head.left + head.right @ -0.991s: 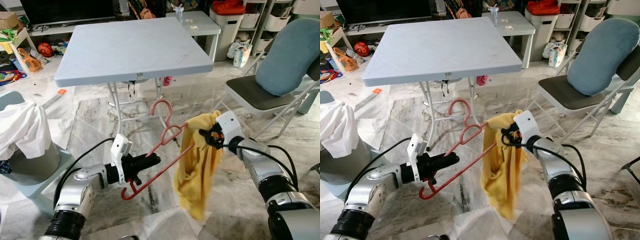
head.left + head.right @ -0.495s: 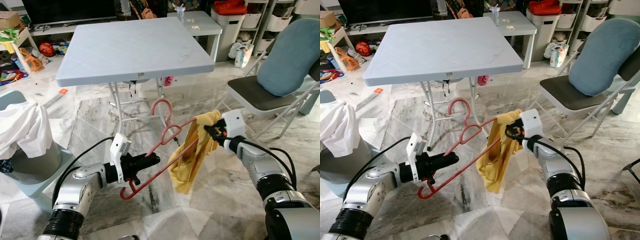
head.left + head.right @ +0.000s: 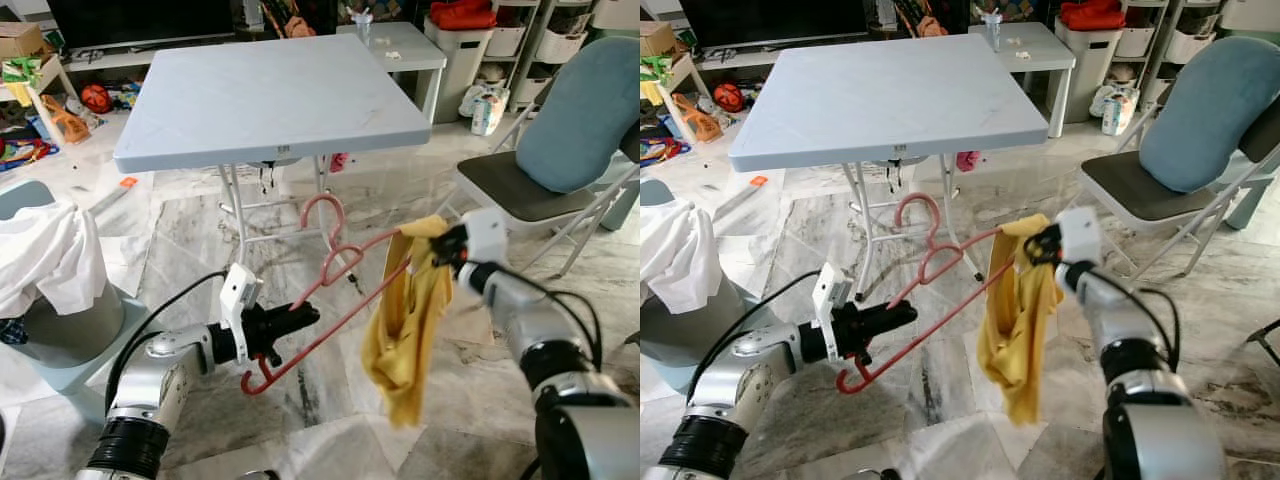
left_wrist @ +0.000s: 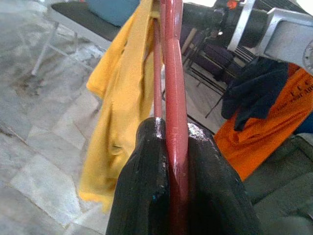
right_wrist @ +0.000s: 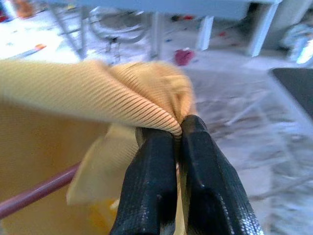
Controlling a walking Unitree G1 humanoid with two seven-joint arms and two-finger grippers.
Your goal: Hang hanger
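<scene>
Two grippers engaged, both closed on their loads. Left gripper (image 3: pixel 298 318) clamped on one end of red plastic hanger (image 3: pixel 335 290), fingers (image 4: pixel 146 186) pinched tight against the bar, held low over marble floor (image 3: pixel 200 240) in front of folding table (image 3: pixel 270 95). Right gripper (image 3: pixel 1042 243) pinched shut on a fold of yellow garment (image 3: pixel 1015 320) at the hanger's far end, fingertips (image 5: pixel 156 191) nipping the ribbed edge. Garment draped over that far arm only, bulk hanging well below the bar. Hanger tilted, hook (image 3: pixel 322 212) up toward the table. Judged risks: cloth bunched at one tip, liable to slide off if the right grip opens before the shoulder seats; narrow pinch on the fold liable to slip under tension; hanger liable to twist in the left grip if pulled sideways. Folding chair (image 3: pixel 520 190) near the right arm, possible snag.
</scene>
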